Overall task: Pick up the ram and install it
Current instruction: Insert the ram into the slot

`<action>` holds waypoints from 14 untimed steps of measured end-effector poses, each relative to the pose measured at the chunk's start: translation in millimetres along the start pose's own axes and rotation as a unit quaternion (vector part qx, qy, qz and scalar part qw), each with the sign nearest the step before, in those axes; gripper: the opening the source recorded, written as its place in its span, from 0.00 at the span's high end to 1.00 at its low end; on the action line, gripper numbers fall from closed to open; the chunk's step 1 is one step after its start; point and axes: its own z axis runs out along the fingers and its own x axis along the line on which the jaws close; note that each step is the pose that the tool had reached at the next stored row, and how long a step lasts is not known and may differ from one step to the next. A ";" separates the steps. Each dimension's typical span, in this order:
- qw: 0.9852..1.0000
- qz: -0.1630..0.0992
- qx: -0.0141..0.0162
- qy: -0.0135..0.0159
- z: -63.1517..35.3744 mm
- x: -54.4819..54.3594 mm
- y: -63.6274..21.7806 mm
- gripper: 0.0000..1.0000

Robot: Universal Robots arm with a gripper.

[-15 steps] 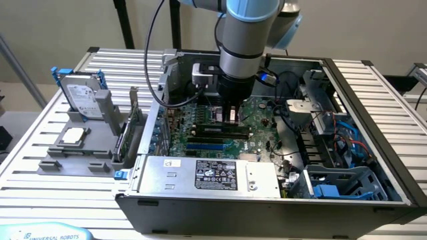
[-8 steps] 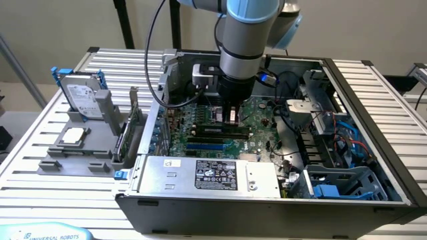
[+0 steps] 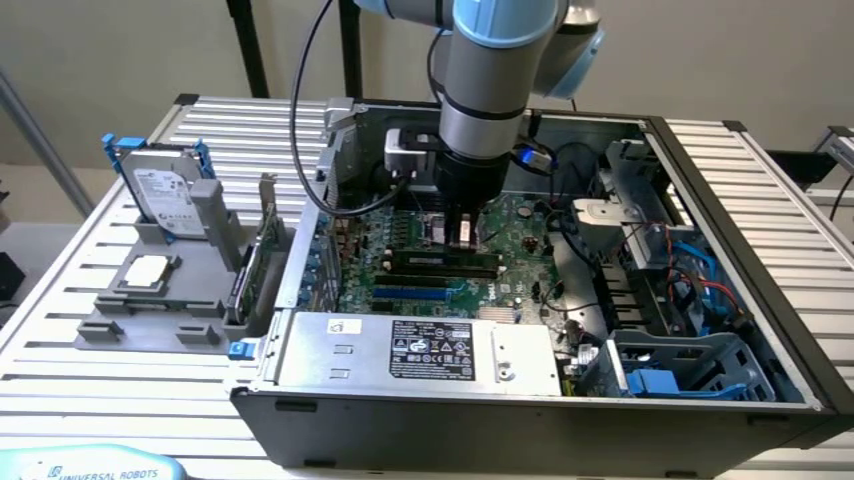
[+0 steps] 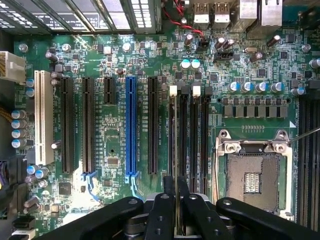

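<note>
Wrist view: jaws (image 4: 176, 212) clamped on the ram (image 4: 174, 150), held edge-on right over a memory slot (image 4: 183, 135), maybe already partly seated, hard to say. I'd keep it dead square with the motherboard (image 3: 441, 262) and press evenly.

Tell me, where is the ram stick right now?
The ram is seen edge-on in the wrist view, held in the gripper over the memory slots, between the blue slot and the CPU socket.

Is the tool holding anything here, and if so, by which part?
Yes. The tool grips the ram by its upper long edge, the stick hanging edge-on over the memory slots of the motherboard.
</note>
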 end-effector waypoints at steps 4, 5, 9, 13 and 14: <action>1.000 0.000 0.000 0.002 2.1 -0.1 -0.1 0.87; 1.000 0.000 0.000 0.002 2.6 -0.1 -0.1 0.87; 1.000 0.000 0.000 0.002 3.6 0.0 -0.1 0.87; 1.000 0.000 0.000 0.002 3.8 -0.1 -0.1 0.87; 1.000 0.000 0.000 0.002 3.8 0.0 -0.1 0.85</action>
